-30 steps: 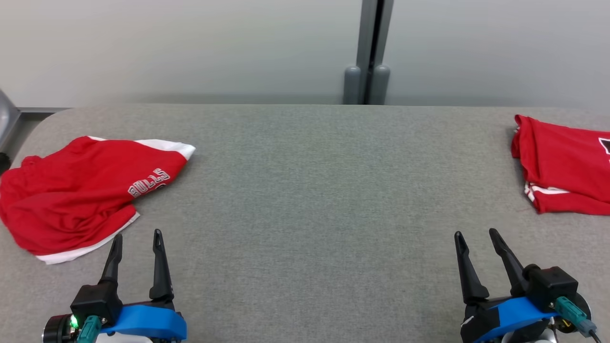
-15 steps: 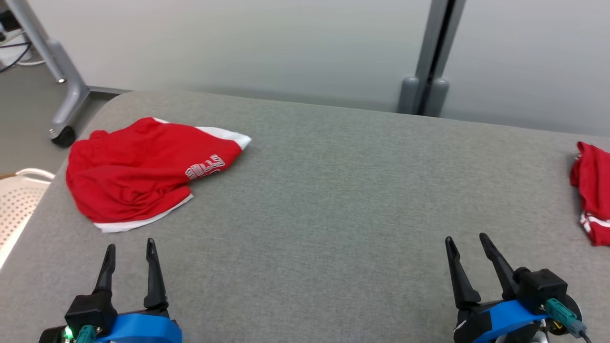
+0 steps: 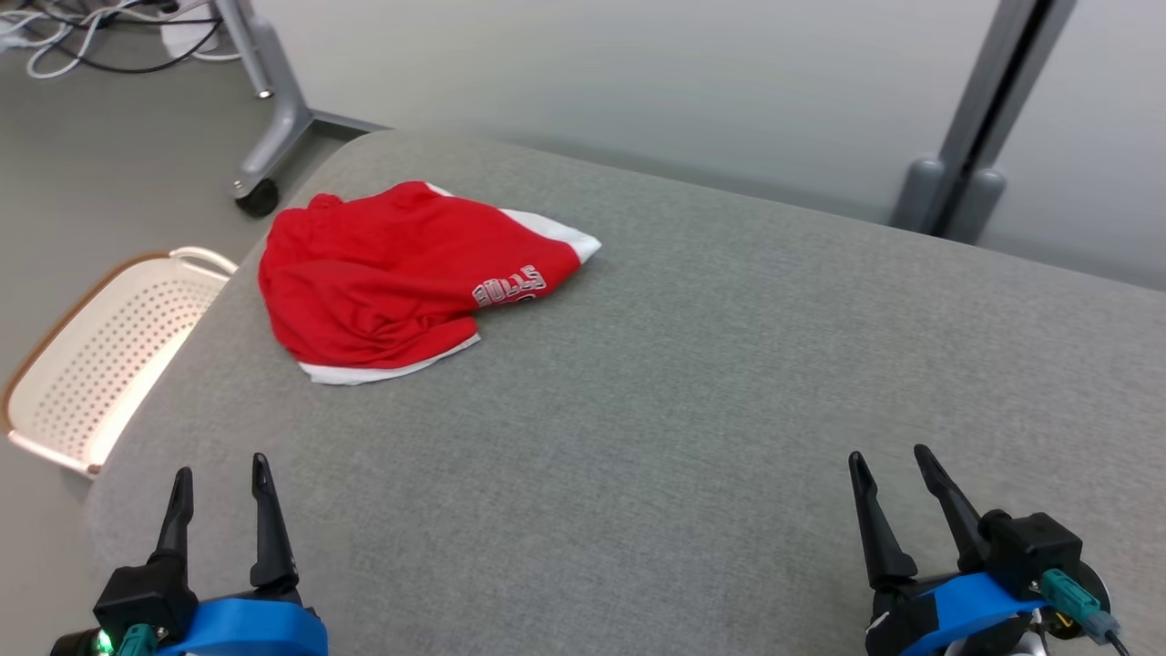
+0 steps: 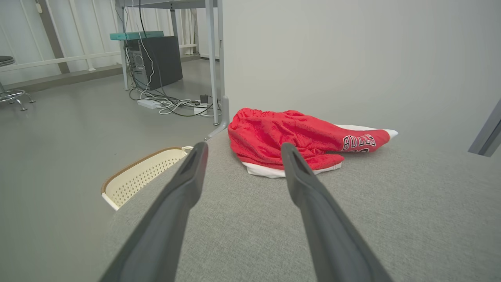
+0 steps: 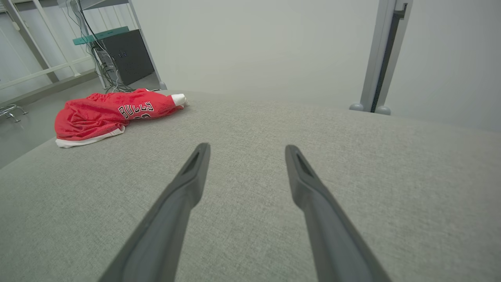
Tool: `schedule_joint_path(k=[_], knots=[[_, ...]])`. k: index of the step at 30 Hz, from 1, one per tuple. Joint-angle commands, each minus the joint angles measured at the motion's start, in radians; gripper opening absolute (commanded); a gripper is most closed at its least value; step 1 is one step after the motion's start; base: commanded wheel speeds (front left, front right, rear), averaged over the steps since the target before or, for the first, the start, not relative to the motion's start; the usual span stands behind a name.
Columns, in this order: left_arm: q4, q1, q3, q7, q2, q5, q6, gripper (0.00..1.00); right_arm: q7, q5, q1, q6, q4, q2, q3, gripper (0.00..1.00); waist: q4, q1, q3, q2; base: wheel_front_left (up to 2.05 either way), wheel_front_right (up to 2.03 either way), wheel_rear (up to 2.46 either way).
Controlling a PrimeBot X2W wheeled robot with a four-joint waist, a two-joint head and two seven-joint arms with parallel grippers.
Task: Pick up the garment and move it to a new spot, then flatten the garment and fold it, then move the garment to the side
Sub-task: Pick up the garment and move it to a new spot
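light: bright, even | shadows: soft | focus: sharp | wrist-view edges: slightly bowed

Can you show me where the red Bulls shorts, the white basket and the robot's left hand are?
red Bulls shorts (image 3: 373,282): head view, middle of the red cloth.
white basket (image 3: 100,355): head view, its perforated wall.
left hand (image 3: 222,466): head view, midway between its two open fingertips.

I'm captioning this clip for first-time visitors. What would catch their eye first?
The crumpled red shorts with white trim and BULLS lettering stand out at once, lying at the far left of the grey padded table. Next come the left gripper and right gripper, both open and empty at the near edge, and a white perforated basket down beside the table's left end.
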Motion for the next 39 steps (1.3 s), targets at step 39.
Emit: schedule_joint_path(k=[39], knots=[[0.068, -0.497, 0.161, 0.061, 0.21, -0.071, 0.004, 1.0, 0.062, -0.053, -0.134, 0.0, -0.208, -0.1, -0.059, 1.0, -0.235, 0.0, 0.323, -0.0002, 0.0, 0.0, 0.0]])
